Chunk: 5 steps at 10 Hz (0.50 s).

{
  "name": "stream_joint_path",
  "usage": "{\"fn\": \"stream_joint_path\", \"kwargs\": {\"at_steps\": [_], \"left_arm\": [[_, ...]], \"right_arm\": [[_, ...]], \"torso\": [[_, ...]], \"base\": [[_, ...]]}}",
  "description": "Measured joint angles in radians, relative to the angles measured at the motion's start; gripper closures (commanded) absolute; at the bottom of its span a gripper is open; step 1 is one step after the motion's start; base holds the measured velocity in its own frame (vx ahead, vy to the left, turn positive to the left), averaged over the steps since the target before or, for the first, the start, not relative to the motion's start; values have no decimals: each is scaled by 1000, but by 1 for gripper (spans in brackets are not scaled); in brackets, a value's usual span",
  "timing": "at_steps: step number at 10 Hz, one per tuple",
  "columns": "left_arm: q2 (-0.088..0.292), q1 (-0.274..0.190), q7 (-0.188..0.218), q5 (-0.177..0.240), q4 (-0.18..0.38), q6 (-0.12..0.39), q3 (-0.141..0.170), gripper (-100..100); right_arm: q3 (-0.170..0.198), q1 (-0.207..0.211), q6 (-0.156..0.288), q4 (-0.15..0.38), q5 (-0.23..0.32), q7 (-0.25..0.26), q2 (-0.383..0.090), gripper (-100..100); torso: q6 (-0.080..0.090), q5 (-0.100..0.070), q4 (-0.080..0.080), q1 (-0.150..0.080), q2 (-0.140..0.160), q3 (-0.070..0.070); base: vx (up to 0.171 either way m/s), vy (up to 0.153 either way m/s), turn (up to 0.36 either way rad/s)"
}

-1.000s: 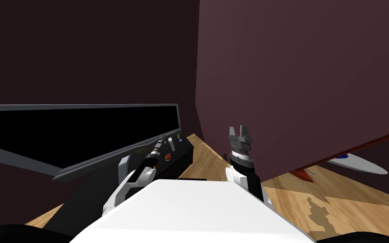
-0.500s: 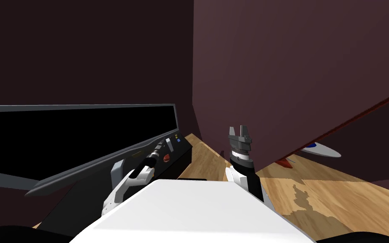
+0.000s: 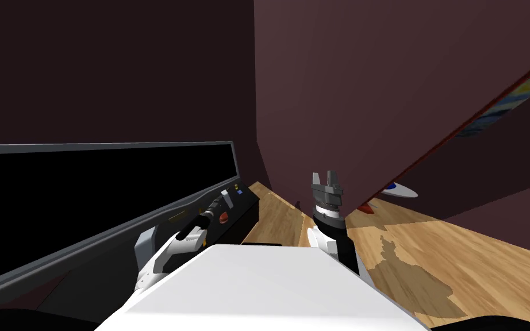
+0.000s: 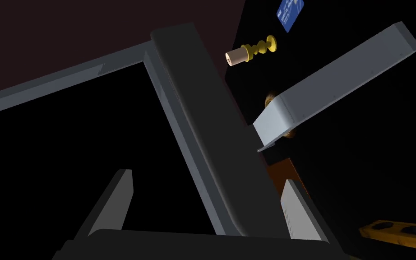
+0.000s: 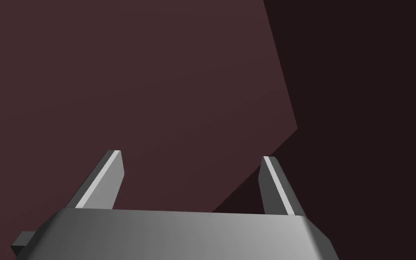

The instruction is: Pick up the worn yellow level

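Likely stiff and light, the yellow level (image 4: 400, 229) lies flat on the black counter (image 4: 374, 171) near the left gripper (image 4: 207, 205), whose fingers stand spread and empty; take it mid-length across its narrow sides.

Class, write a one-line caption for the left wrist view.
Open left gripper faces a dark grey frame post; the worn yellow bar-shaped level lies nearby, ungrasped.
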Motion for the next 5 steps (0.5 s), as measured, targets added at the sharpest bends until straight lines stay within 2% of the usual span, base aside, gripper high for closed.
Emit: {"fn": "stream_joint_path", "kwargs": {"at_steps": [3,5], "left_arm": [[8,-8,-30,14,43,85,7,-100],[35,-14,-48,40,83,144,14,-100]], "right_arm": [[0,0,0,0,0,0,0,0],[0,0,0,0,0,0,0,0]], "torso": [[-1,0,0,0,0,0],[-1,0,0,0,0,0]], "base": [[-27,35,-169],[-29,33,-153]]}}
